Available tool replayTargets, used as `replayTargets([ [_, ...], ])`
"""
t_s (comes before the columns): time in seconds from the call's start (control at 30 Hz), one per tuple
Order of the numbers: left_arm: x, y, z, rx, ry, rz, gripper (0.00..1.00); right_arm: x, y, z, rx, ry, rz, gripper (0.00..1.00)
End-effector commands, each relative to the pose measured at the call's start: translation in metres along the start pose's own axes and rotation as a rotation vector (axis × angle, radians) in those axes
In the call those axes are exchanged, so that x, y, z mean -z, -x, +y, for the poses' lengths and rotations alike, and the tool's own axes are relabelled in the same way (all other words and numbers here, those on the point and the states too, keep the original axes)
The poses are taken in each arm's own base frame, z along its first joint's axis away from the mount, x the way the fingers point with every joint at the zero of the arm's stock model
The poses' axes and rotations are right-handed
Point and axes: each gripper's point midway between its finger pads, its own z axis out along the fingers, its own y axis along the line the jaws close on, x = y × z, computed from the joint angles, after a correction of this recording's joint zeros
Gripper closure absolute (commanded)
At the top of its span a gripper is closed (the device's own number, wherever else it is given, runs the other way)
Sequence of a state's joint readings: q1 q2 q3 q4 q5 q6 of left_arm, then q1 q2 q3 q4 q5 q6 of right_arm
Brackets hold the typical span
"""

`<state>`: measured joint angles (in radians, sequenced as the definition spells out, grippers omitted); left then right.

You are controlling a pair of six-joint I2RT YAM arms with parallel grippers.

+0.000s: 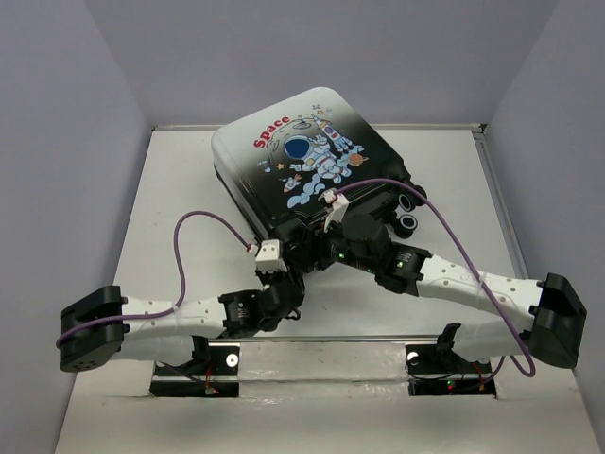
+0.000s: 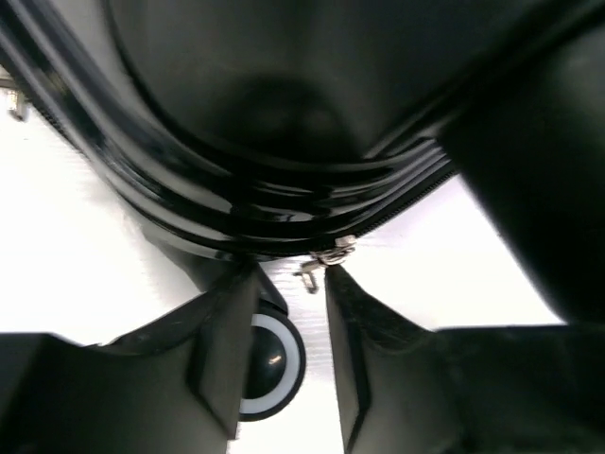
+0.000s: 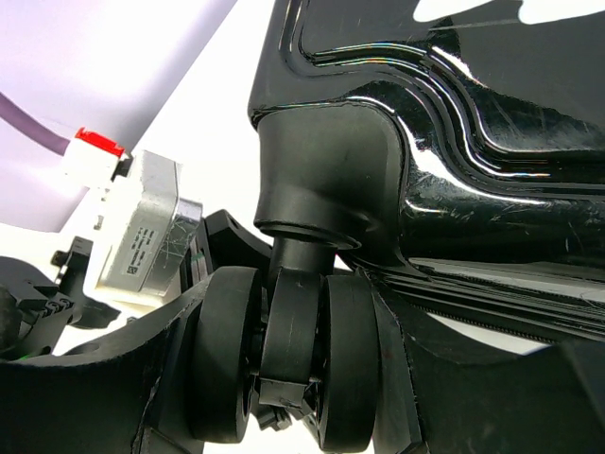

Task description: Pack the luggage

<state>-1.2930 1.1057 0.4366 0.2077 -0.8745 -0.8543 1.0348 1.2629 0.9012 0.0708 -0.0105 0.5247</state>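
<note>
Bracing the luggage is the first requirement. My right gripper clamps the twin caster wheel at the near corner, one finger against each outer disc. I judge this stops the luggage sliding on the table while the zip is worked. The luggage lies flat and closed, astronaut print up, toward the far middle of the table. My left gripper stands parted, its fingers on either side of the metal zipper pull on the seam but not pinching it. Both forearms lie low and angle inward from the outer edges, so the wrists meet at that corner. Judged step: seize the pull and run the zip.
</note>
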Motion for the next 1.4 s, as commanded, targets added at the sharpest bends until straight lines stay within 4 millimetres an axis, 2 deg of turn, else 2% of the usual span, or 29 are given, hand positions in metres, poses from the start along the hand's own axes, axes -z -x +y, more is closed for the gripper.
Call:
replayTargets([
  [0.0,0.013,0.048,-0.053,0.186,-0.095,-0.126,0.44,0.000,0.018,0.047,0.066,0.198,-0.066,0.93],
  [0.1,0.014,0.056,-0.048,0.201,-0.070,-0.154,0.33,0.002,0.019,0.048,0.063,0.204,-0.069,0.93],
  [0.17,0.013,0.060,-0.048,0.197,-0.059,-0.167,0.32,0.003,0.020,0.050,0.061,0.211,-0.072,0.93],
  [0.33,0.010,0.063,-0.063,0.197,-0.076,-0.168,0.34,0.001,0.017,0.053,0.058,0.223,-0.061,0.93],
  [0.43,0.010,0.064,-0.073,0.199,-0.099,-0.160,0.41,-0.003,0.015,0.052,0.061,0.218,-0.055,0.93],
  [0.5,0.013,0.065,-0.080,0.205,-0.123,-0.158,0.49,-0.003,0.013,0.053,0.063,0.215,-0.054,0.93],
  [0.57,0.016,0.064,-0.082,0.195,-0.135,-0.158,0.56,-0.002,0.013,0.052,0.066,0.211,-0.058,0.93],
  [0.63,0.021,0.060,-0.082,0.200,-0.150,-0.147,0.59,0.000,0.015,0.052,0.067,0.209,-0.068,0.93],
  [0.7,0.024,0.059,-0.081,0.217,-0.162,-0.140,0.58,0.002,0.016,0.050,0.068,0.199,-0.074,0.93],
  [0.73,0.026,0.054,-0.080,0.216,-0.170,-0.128,0.56,0.002,0.015,0.049,0.069,0.198,-0.075,0.93],
  [0.77,0.027,0.054,-0.080,0.231,-0.176,-0.126,0.50,0.003,0.016,0.050,0.068,0.198,-0.078,0.93],
  [0.87,0.028,0.053,-0.079,0.232,-0.180,-0.123,0.45,0.004,0.015,0.049,0.062,0.199,-0.076,0.93],
  [1.0,0.034,0.053,-0.085,0.213,-0.200,-0.127,0.46,0.004,0.014,0.045,0.063,0.179,-0.082,0.93],
  [1.2,0.040,0.057,-0.079,0.246,-0.208,-0.148,0.45,0.009,0.020,0.044,0.062,0.169,-0.103,0.93],
  [1.3,0.044,0.054,-0.078,0.239,-0.221,-0.146,0.45,0.011,0.034,0.040,0.039,0.140,-0.139,0.93],
  [1.37,0.048,0.055,-0.073,0.261,-0.234,-0.154,0.45,0.014,0.040,0.051,0.000,0.211,-0.116,0.93],
])
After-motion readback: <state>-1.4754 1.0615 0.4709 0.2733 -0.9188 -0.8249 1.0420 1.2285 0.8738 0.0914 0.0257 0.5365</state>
